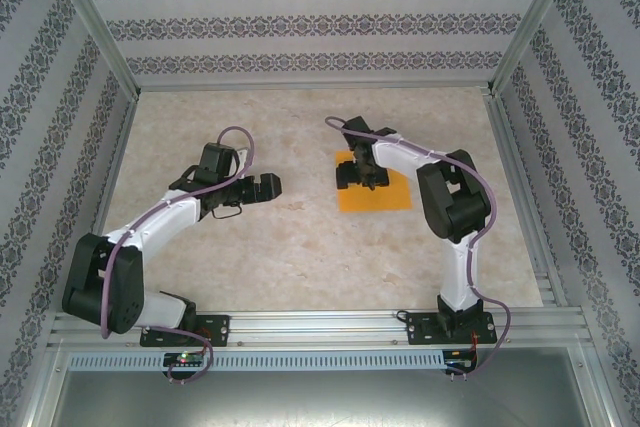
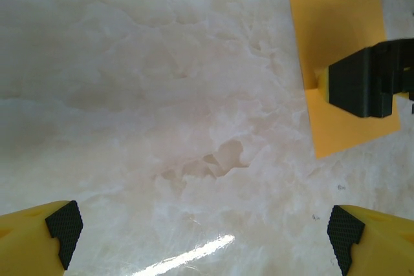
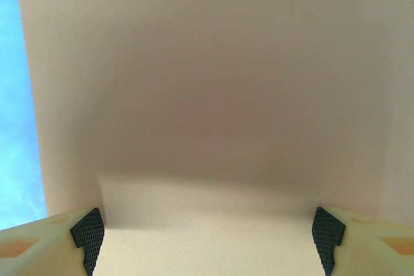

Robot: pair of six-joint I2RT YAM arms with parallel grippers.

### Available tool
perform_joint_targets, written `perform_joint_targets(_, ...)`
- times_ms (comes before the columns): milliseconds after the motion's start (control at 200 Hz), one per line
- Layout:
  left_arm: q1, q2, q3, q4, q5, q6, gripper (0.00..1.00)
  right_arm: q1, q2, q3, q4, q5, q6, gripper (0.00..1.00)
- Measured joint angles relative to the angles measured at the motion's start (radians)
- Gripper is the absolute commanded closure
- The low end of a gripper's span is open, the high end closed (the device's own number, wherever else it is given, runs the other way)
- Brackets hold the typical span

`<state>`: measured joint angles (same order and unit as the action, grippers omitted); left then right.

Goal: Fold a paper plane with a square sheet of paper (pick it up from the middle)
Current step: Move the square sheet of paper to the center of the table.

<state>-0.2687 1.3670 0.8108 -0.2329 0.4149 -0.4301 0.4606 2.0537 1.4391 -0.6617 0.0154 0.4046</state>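
Observation:
The square sheet of paper (image 1: 388, 197) lies flat on the pale marble table (image 1: 300, 247), right of centre, bright orange. My right gripper (image 1: 362, 178) points down over the sheet's left half, with its jaws spread wide. In the right wrist view the sheet (image 3: 207, 82) looks washed-out tan, and the right gripper (image 3: 207, 240) has its black pads (image 3: 87, 234) far apart, down at the paper's surface. My left gripper (image 1: 266, 187) hovers open to the left of the sheet. Bare table lies between its pads (image 2: 63, 227), and the sheet (image 2: 333, 37) is at the upper right.
Patterned walls with aluminium posts (image 1: 100, 27) close in the table on the left, back and right. A metal rail (image 1: 320, 327) carrying both arm bases runs along the near edge. Bare marble lies between the two grippers.

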Motion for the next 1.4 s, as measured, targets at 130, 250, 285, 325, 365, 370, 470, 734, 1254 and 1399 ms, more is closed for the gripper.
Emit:
perform_joint_targets(130,0.0,-0.046,-0.013,-0.03,-0.035,0.016,0.0,0.058,-0.023,-0.032,0.013,-0.001,0.064,0.14)
perform_joint_targets(250,0.0,-0.109,-0.051,-0.061,-0.074,0.027,0.0,0.13,-0.04,-0.052,0.02,-0.01,0.135,0.14)
perform_joint_targets(285,0.0,-0.13,-0.068,-0.069,-0.08,0.027,0.0,0.152,-0.041,-0.053,0.021,-0.011,0.151,0.14)
perform_joint_targets(325,0.0,-0.151,-0.087,-0.076,-0.085,0.026,0.0,0.18,-0.041,-0.053,0.023,-0.014,0.171,0.14)
perform_joint_targets(365,0.0,-0.169,-0.105,-0.082,-0.088,0.026,0.0,0.208,-0.041,-0.052,0.022,-0.015,0.189,0.14)
perform_joint_targets(370,0.0,-0.169,-0.105,-0.082,-0.088,0.026,0.0,0.211,-0.041,-0.052,0.022,-0.016,0.192,0.14)
perform_joint_targets(470,0.0,-0.192,-0.14,-0.093,-0.096,0.026,0.0,0.256,-0.045,-0.052,0.022,-0.03,0.229,0.14)
perform_joint_targets(734,0.0,-0.196,-0.166,-0.103,-0.082,0.007,0.0,0.274,-0.121,-0.051,-0.013,-0.027,0.262,0.07)
perform_joint_targets(1254,0.0,-0.195,-0.166,-0.092,-0.041,0.003,0.0,0.216,-0.097,-0.044,-0.042,0.022,0.18,0.11)
perform_joint_targets(1399,0.0,-0.186,-0.166,-0.092,-0.041,0.003,0.0,0.216,-0.05,-0.043,-0.042,0.028,0.165,0.12)
